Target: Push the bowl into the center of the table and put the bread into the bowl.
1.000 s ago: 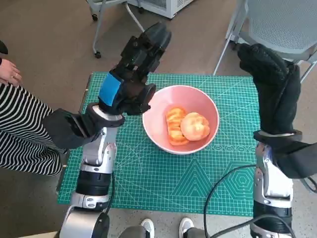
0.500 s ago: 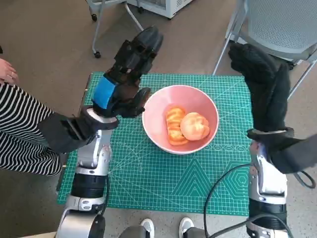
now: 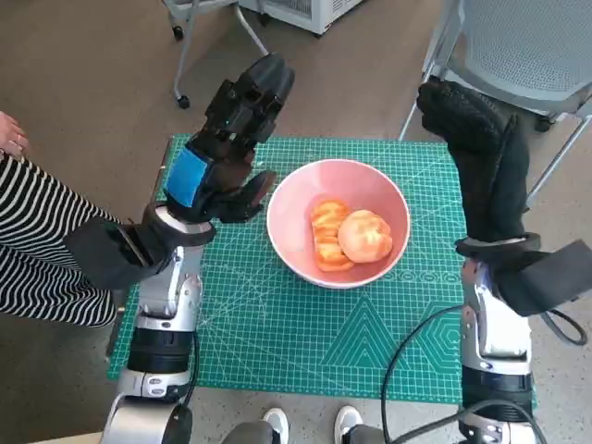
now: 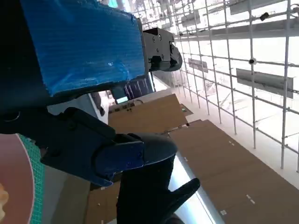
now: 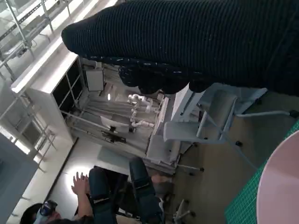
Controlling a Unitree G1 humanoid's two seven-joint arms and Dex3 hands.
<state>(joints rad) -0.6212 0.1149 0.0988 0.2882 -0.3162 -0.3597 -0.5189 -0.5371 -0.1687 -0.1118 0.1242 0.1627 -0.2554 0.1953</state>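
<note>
A pink bowl (image 3: 306,196) stands near the middle of the green mat (image 3: 314,324), with two orange-brown pieces of bread (image 3: 345,234) inside it. My left hand (image 3: 228,141) is raised left of the bowl, its fingers spread and holding nothing. The bowl's rim (image 4: 10,182) shows at one edge of the left wrist view under that hand (image 4: 84,56). My right hand (image 3: 481,157) is lifted above the mat's right side, its fingers extended, empty. The right wrist view shows the glove (image 5: 196,42) and a slice of the bowl's rim (image 5: 280,177).
The mat covers a small table (image 3: 157,185). A grey mesh chair (image 3: 523,46) stands behind it on the right, another chair's legs (image 3: 199,37) at the back left. A person in a striped garment (image 3: 37,240) sits to the left. A seated person (image 5: 103,196) shows in the right wrist view.
Both hands have shifted slightly: the left moved leftward, the right shifted left. The bowl and bread have not moved.
</note>
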